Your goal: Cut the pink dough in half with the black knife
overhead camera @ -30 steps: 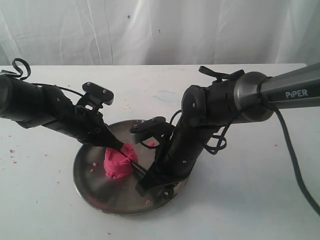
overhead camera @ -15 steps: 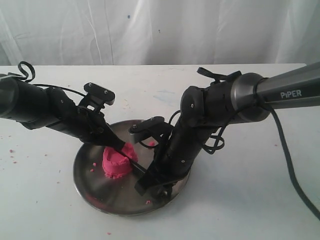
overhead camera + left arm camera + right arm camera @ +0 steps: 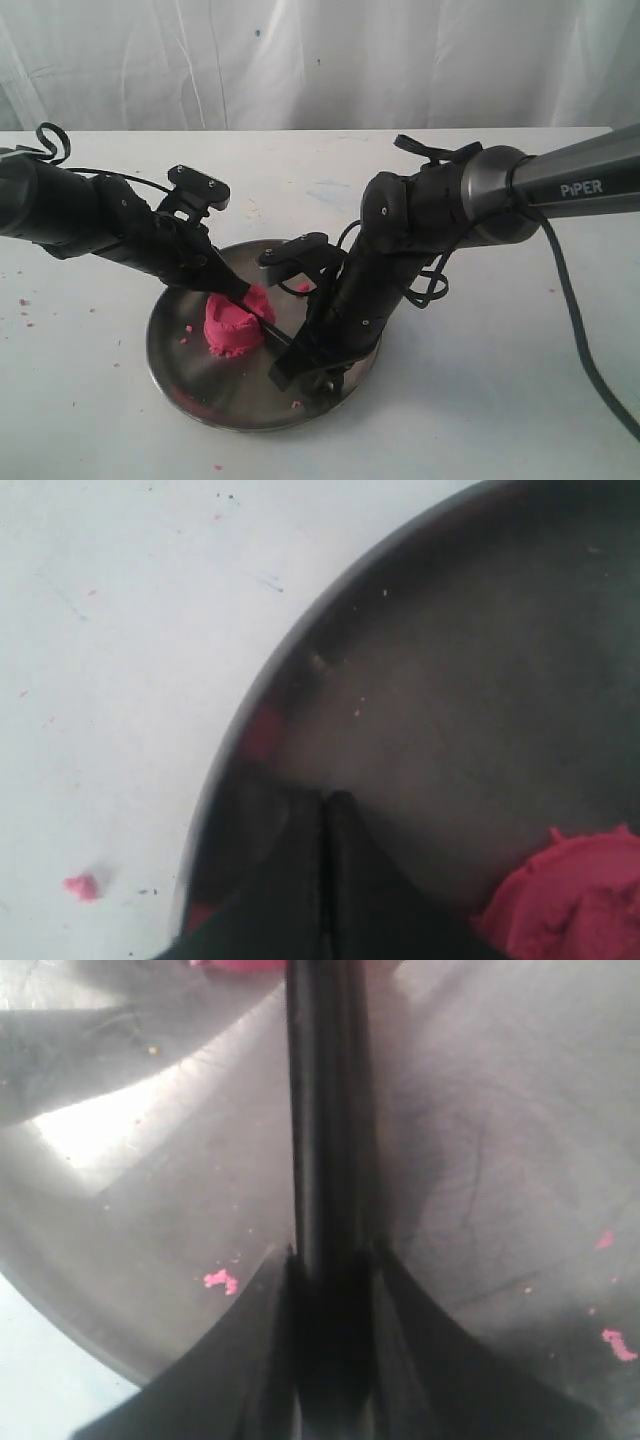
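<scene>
The pink dough (image 3: 234, 322) is a round mound left of centre on the steel plate (image 3: 190, 370). My right gripper (image 3: 292, 358) is shut on the handle of the black knife (image 3: 271, 330), whose blade reaches into the dough's right side. In the right wrist view the black knife (image 3: 325, 1110) runs straight out from between the fingers (image 3: 265, 1290) to a sliver of pink dough (image 3: 240, 964). My left gripper (image 3: 236, 291) is shut and empty, its tip pressed at the dough's upper edge. The left wrist view shows the left gripper (image 3: 326, 798) over the plate, the pink dough (image 3: 575, 895) beside it.
Small pink crumbs lie on the plate (image 3: 220, 1280) and on the white table (image 3: 82, 885). A white curtain hangs behind the table. The right arm's cables (image 3: 432, 280) loop above the plate's right rim.
The left arm shifted slightly a second ago and is still moving slowly. The right gripper and knife eased a little lower and left into the dough.
</scene>
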Motion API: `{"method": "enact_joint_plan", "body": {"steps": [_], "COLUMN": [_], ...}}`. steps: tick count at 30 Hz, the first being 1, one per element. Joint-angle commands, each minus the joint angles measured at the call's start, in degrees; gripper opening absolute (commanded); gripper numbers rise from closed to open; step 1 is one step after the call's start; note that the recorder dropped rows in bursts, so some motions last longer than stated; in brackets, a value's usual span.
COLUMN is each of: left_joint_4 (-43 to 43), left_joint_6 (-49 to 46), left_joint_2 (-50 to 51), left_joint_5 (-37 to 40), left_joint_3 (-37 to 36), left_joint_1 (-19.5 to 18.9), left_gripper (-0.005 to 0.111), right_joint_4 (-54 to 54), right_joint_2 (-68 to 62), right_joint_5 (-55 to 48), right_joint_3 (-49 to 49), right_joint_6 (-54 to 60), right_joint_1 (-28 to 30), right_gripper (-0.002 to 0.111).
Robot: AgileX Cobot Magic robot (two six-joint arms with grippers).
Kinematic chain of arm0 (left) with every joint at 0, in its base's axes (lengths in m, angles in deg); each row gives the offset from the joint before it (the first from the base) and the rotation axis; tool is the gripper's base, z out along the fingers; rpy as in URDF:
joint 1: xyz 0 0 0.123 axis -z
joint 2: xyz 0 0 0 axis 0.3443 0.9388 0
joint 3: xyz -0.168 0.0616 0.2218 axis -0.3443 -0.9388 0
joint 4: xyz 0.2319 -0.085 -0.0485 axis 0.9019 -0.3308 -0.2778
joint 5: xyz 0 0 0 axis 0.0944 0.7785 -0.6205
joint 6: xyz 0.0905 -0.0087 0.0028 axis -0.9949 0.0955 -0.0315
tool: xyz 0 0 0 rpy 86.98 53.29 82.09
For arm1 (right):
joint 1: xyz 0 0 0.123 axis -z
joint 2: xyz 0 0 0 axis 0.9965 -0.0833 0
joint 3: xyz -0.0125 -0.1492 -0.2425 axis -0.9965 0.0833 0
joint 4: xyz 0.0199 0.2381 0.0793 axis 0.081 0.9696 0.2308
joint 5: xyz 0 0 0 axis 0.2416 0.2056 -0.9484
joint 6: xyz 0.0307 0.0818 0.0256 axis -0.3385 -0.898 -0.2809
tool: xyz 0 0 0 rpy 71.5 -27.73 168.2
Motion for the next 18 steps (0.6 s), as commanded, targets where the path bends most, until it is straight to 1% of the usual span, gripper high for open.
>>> {"method": "enact_joint_plan", "body": {"steps": [1, 4, 9, 12, 14, 16, 18], "left_joint_4": [2.9, 5.6, 5.5, 4.9, 4.6, 4.6, 4.6], "left_joint_6": [-0.5, -1.8, -1.3, -1.1, 0.1, 1.5, 1.6], "left_joint_2": [0.4, -3.0, -11.2, -16.6, -20.6, -24.7, -28.4], "left_joint_5": [1.7, 0.2, -0.1, 2.9, 6.5, 9.1, 9.3], "left_joint_3": [-0.8, -0.8, -0.8, -0.9, -1.5, -3.2, -6.2], "left_joint_1": [0.4, 0.4, 0.4, 0.4, 0.4, 0.4, 0.4], "left_gripper": [0.0, 0.0, 0.0, 0.0, 0.0, 0.0, 0.0], "right_joint_4": [-0.1, -0.1, -0.1, -0.1, -0.1, -0.1, -0.1], "right_joint_2": [-0.6, -0.6, -0.6, -0.6, -0.6, -0.6, -0.6], "right_joint_5": [0.6, 0.6, 0.6, 0.6, 0.5, 0.3, 0.2], "right_joint_3": [0.2, 0.2, 0.2, 0.2, 0.2, 0.2, 0.2], "right_joint_6": [0.6, 0.6, 0.6, 0.6, 0.6, 0.6, 0.6], "right_joint_1": [0.0, 0.0, 0.0, 0.0, 0.0, 0.0, 0.0], "right_gripper": [0.0, 0.0, 0.0, 0.0, 0.0, 0.0, 0.0]}}
